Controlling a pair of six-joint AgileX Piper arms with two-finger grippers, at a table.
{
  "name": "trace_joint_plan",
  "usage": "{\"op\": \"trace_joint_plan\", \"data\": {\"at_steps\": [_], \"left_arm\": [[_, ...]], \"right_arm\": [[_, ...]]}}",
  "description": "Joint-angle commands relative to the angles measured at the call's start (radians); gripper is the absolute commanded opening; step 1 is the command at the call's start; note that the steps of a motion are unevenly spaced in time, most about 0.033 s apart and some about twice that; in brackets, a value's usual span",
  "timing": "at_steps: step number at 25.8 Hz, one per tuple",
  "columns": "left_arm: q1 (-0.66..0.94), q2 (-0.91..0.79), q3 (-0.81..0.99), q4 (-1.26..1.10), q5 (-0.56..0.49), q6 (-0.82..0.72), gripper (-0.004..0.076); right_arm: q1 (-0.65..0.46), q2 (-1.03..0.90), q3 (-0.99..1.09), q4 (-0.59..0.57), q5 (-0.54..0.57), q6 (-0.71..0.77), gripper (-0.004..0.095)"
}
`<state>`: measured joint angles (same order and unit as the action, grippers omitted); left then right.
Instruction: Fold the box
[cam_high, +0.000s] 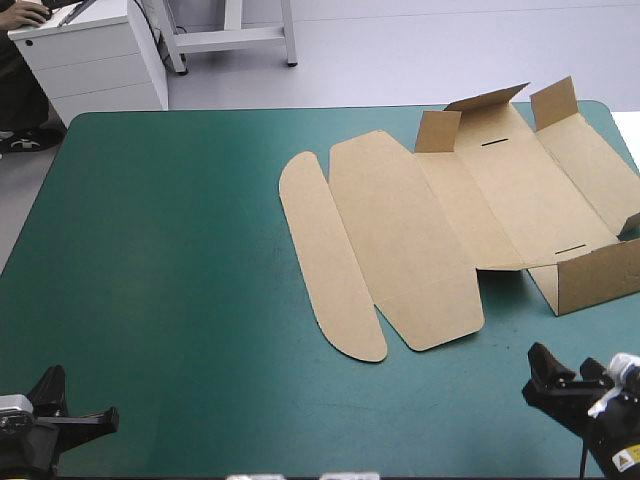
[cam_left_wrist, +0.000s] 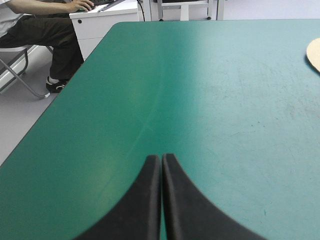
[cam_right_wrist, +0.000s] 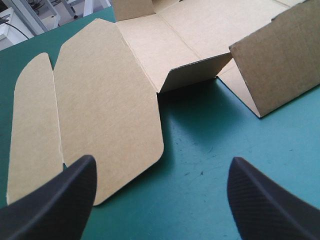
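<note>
The brown box (cam_high: 450, 220) lies on the right half of the teal-green table (cam_high: 150, 300), mostly a flat sheet. Its lid panels lie flat and a few flaps at its right end stand up, so nearly all the folding looks left to do. The right gripper (cam_right_wrist: 161, 161) faces its near edge, wide open and empty. The left gripper (cam_left_wrist: 161, 159), closed on nothing, is well apart.

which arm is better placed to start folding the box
Probably right: the right gripper is open with the box just ahead of it. The left gripper is shut over bare teal-green cover, the box well off to its side.
</note>
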<state>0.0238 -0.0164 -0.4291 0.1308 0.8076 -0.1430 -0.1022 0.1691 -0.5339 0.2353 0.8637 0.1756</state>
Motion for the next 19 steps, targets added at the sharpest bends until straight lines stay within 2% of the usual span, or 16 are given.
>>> {"op": "trace_joint_plan", "data": {"at_steps": [1,8,14,17,19], "left_arm": [[-0.001,-0.013,-0.022,0.000,-0.076,-0.003,-0.0010],[-0.001,-0.013,-0.022,0.000,-0.076,-0.003,-0.0010],[-0.001,-0.013,-0.022,0.000,-0.076,-0.003,-0.0010],[-0.001,-0.013,-0.022,0.000,-0.076,-0.003,-0.0010],[-0.001,-0.013,-0.022,0.000,-0.076,-0.003,-0.0010]], "right_arm": [[0.001,0.144,-0.094,0.012,-0.122,0.097,0.0756],[0.001,0.442,-0.219,0.014,-0.284,0.362,0.0760],[0.001,0.671,-0.253,0.026,-0.305,0.555,0.0760],[0.001,0.751,-0.253,0.074,-0.308,0.640,0.0760],[0.001,0.823,-0.253,0.124,-0.337,0.640,0.0760]]}}
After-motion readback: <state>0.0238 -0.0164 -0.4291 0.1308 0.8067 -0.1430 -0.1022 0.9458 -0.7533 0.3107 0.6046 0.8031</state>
